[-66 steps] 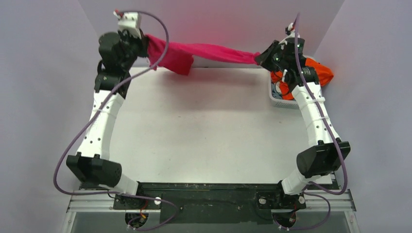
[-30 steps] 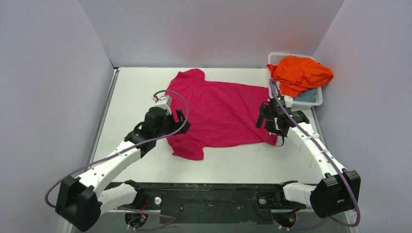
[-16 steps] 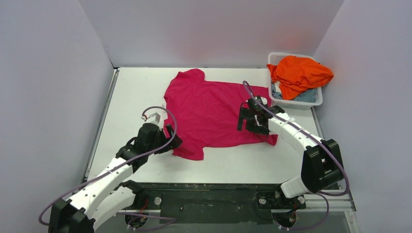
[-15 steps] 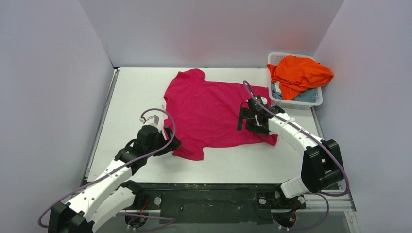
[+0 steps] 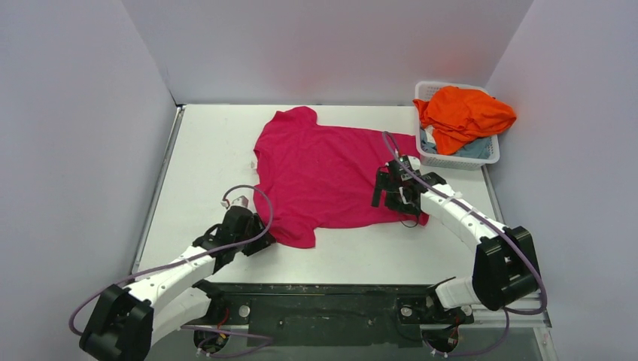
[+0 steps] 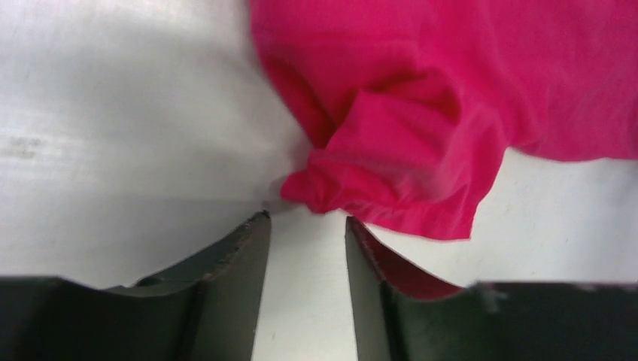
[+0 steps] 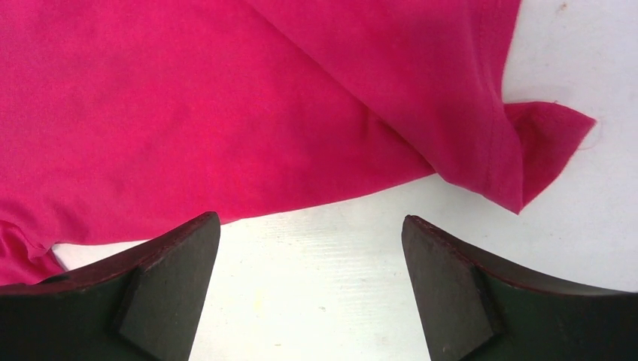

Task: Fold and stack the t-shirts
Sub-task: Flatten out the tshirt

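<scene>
**A:** The magenta-pink cloth t-shirt (image 5: pixel 323 169) lies spread flat mid-desk, collar to the left, hem to the right.

**B:** The left jaws sit low at its near sleeve with a narrow gap between them and nothing in it. The bunched cuff (image 6: pixel 376 188) lies just past the tips.

**A:** The right jaws gape wide at the near right corner (image 7: pixel 549 135), gripping nothing, and the hem edge runs ahead of them.

**B:** The bare white desk (image 5: pixel 203 150) is open on the left and along the near edge.

**A:** It's tighter on the far right: the white plastic lattice basket (image 5: pixel 451 162) stands just beside the hem. A bright orange t-shirt (image 5: pixel 466 113) is heaped on a pale blue-grey one (image 5: pixel 474 150) inside.

**B:** Pale grey walls (image 5: pixel 331 45) close three sides.
</scene>
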`<control>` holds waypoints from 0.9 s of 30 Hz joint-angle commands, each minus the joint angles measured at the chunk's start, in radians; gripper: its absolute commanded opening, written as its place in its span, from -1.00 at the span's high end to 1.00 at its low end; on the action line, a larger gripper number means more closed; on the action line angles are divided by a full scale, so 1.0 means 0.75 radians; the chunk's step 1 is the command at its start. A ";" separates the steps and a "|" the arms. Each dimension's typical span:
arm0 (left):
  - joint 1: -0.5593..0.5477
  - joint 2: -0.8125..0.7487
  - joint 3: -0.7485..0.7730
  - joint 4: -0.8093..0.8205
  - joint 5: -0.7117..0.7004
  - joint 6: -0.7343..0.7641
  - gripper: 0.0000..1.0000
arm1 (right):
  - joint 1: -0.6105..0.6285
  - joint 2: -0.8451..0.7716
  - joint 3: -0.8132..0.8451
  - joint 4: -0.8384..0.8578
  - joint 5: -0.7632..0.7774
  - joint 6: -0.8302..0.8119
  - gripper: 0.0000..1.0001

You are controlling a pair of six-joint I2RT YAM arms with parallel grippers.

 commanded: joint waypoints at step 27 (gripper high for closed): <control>0.002 -0.122 0.446 -1.020 -0.525 -0.275 1.00 | -0.388 -0.326 -0.164 -0.200 -0.080 -0.049 -0.66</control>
